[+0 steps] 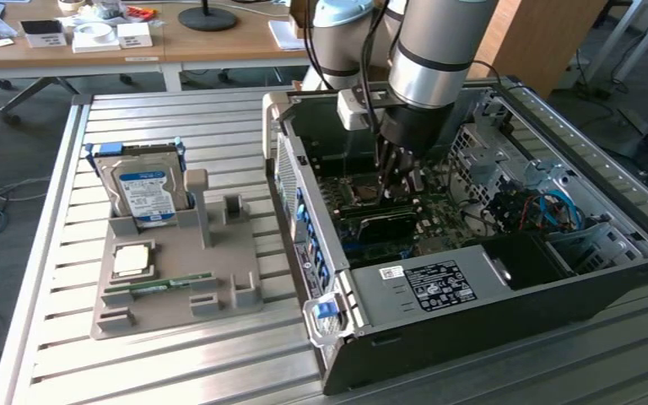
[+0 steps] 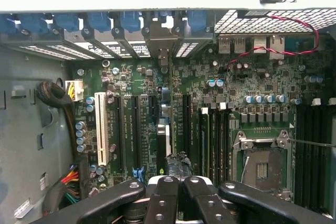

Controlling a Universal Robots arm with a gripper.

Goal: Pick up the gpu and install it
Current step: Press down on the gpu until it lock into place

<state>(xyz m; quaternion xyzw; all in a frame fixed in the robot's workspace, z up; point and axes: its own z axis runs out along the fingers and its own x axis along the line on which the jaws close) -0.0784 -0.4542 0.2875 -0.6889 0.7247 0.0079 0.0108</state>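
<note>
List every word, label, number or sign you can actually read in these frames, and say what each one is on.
None can be read.
Hard drive: blue-and-white label, print too blurred.
Power supply: dark label with white print, plus a small white sticker, both too small.
Motherboard: white markings, illegible.
Boxes on the desk: no legible print.

The dark gpu (image 2: pixel 164 129) stands on edge over a motherboard slot, its bracket toward the case's rear wall.
</note>
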